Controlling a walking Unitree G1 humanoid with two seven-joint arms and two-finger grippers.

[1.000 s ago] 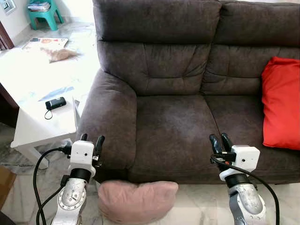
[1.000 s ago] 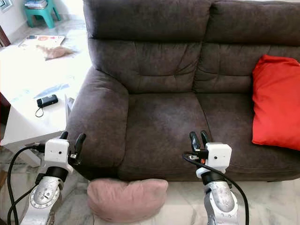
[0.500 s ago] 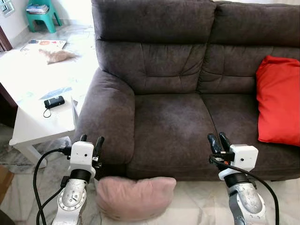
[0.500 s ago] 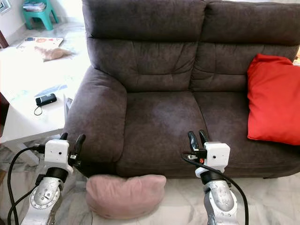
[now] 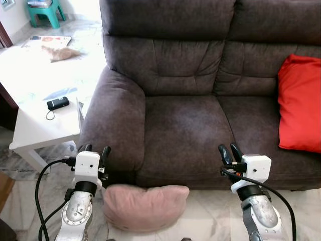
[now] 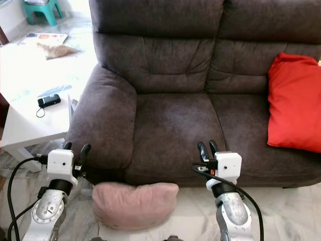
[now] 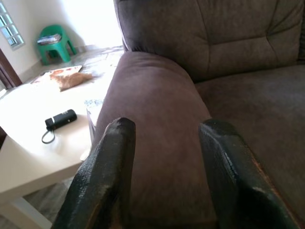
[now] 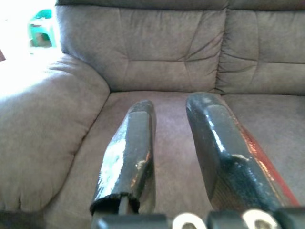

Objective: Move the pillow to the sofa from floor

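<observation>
Fingers parted and holding nothing, the left gripper (image 5: 94, 149) and right gripper (image 5: 227, 151) hover level with the sofa (image 5: 185, 125) front, apparently poised to reach down. The pink pillow (image 5: 145, 206) lies between them on the floor (image 5: 210, 216), pressed against the sofa's base below the empty seat.

A pale marble floor (image 5: 210, 221) runs under the furniture. At nine o'clock stands a white counter (image 5: 35, 133) carrying a small black device (image 5: 58, 104) with a cord. Beyond it at eleven o'clock, bright light washes over the floor, where a flat printed sheet (image 5: 47, 40) lies. A teal plastic stool (image 5: 46, 9) sits at the far eleven o'clock corner against a white wall (image 7: 28, 19).
</observation>
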